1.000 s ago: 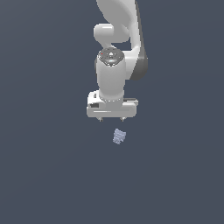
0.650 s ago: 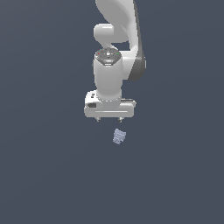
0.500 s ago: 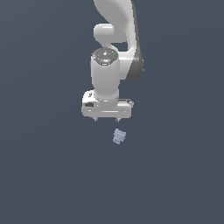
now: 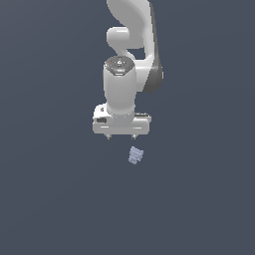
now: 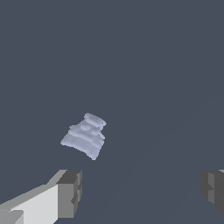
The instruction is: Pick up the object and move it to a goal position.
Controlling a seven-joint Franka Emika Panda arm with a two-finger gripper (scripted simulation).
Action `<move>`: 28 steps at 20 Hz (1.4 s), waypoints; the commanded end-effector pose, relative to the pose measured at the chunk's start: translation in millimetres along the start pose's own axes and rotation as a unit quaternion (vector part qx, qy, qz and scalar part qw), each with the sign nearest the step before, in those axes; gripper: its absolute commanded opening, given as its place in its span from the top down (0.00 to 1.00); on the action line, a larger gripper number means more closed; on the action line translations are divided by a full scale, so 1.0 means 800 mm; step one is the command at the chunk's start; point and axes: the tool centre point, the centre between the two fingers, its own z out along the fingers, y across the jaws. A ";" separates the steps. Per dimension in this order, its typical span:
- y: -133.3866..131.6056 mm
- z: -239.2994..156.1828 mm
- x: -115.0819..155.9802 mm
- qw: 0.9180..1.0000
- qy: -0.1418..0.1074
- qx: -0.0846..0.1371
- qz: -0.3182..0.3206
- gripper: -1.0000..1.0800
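The object (image 4: 135, 155) is a small pale lavender-blue ridged lump lying on the dark grey floor. It also shows in the wrist view (image 5: 85, 135). My white gripper (image 4: 121, 137) hangs on the arm, points down and is open and empty. In the exterior view it is above the object and a little to the exterior view's left. In the wrist view the two grey fingertips (image 5: 70, 193) stand wide apart, and the object lies beyond one of them, apart from it.
A flat dark grey surface (image 4: 60, 189) fills both views. The white arm (image 4: 130, 45) rises above the gripper to the top of the exterior view. Nothing else shows.
The gripper has shifted slightly to the exterior view's left. The object has not moved.
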 end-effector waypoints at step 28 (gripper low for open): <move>-0.051 0.074 0.011 0.926 -0.014 0.007 -0.376 0.04</move>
